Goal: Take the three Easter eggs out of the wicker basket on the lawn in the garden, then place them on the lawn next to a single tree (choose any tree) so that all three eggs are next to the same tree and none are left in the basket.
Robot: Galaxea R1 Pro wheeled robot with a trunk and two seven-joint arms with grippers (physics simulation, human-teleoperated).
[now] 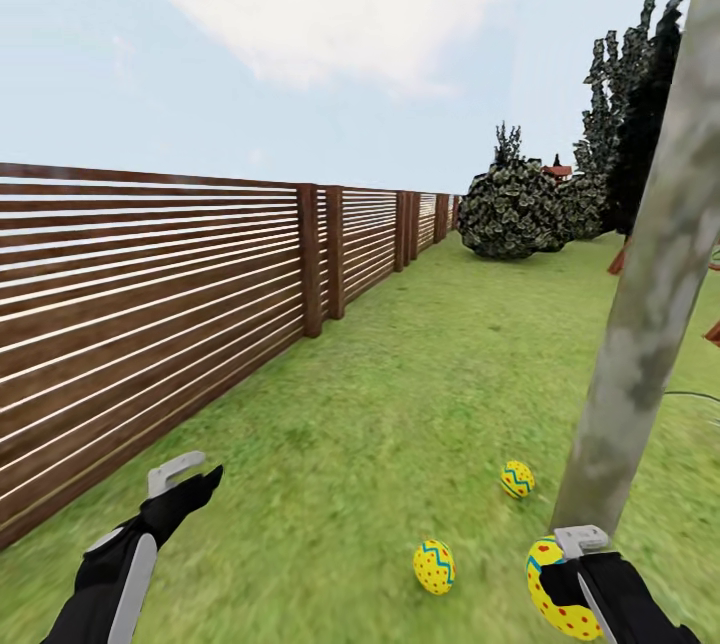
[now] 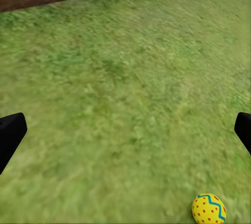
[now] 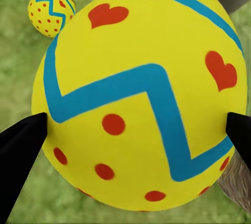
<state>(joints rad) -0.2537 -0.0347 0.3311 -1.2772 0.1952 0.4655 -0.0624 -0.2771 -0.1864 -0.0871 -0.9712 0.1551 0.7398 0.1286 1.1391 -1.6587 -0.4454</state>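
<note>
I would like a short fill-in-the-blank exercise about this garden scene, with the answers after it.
1. The right gripper holds a yellow egg with blue zigzag bands; ____ more such eggs lie on the green lawn.
2. Those eggs lie near the grey-green tree ____.
3. The left gripper is ____.
4. The brown slatted wooden ____ borders the lawn.

Answers: two; trunk; open; fence
</note>
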